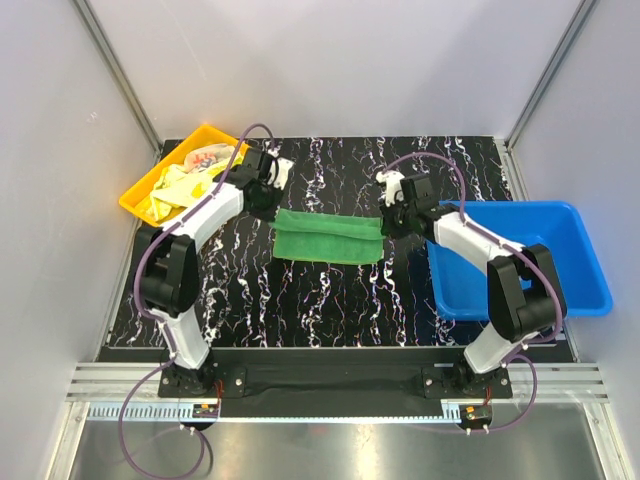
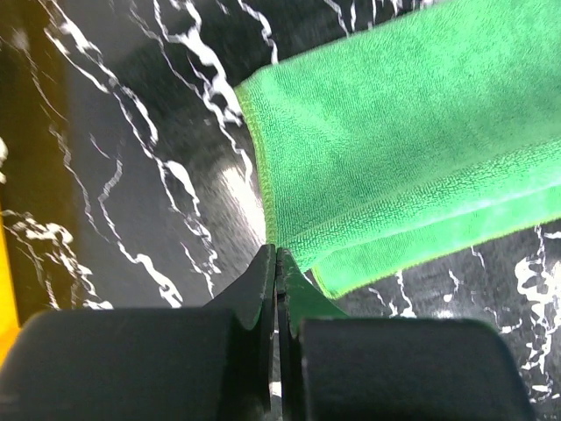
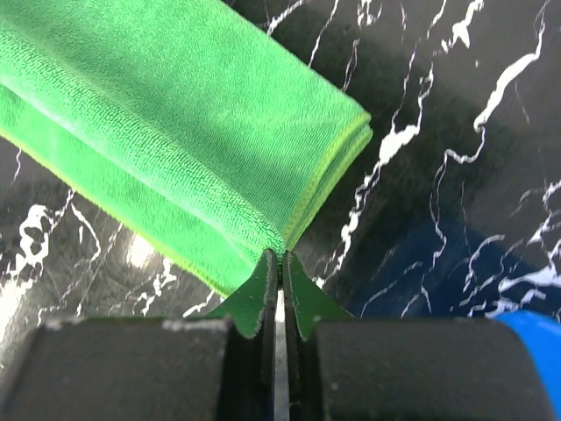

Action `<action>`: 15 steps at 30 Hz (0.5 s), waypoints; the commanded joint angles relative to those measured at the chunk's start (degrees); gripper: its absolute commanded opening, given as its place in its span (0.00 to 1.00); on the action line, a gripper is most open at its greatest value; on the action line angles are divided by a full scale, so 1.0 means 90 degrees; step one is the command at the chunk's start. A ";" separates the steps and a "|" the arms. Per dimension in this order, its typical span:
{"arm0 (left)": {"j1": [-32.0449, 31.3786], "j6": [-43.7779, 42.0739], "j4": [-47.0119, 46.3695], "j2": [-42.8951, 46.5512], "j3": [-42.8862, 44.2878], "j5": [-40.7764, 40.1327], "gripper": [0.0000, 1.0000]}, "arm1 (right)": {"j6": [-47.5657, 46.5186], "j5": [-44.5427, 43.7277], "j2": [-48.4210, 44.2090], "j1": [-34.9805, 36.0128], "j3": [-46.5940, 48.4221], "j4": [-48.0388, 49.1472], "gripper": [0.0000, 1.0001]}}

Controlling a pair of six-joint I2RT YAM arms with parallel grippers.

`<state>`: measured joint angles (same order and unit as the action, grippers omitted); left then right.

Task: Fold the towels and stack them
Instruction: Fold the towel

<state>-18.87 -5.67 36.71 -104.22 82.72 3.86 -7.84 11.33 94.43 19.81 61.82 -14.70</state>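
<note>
- The plain green towel of soft terry cloth lies in the middle of the black, white-veined surface, folded into a long doubled band; its layered edges show in both wrist views
- The left pincer is closed tight at the band's left end, with a corner of the cloth apparently nipped in its tips; the right pincer is closed the same way on the right-end corner
- So I judge one fold done on this towel, and a further fold across its length probably to come
- The crumpled yellow patterned cloth and the white printed cloth sit unfolded in the shallow yellow plastic tray at the far left; both are yet to be handled
- No stack exists yet; the deep blue plastic bin stands to the right of the towel
</note>
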 commanded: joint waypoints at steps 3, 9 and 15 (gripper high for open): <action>-0.0061 0.0161 -0.0260 0.0633 -0.0401 0.0050 0.00 | 0.0148 -0.0400 -0.0493 0.0015 -0.0199 -0.0192 0.00; -0.0139 0.0249 -0.0290 0.0828 -0.0870 0.0049 0.00 | 0.0372 -0.0371 -0.0493 0.0015 -0.0404 -0.0349 0.00; -0.0276 0.0269 -0.0241 0.0799 -0.1056 -0.0184 0.00 | 0.0675 -0.0410 -0.0434 0.0132 -0.0667 -0.0476 0.01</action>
<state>-20.95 -3.33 35.83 -99.35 74.02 4.67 -3.57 10.04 92.09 20.49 57.23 -17.28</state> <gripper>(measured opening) 0.008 0.055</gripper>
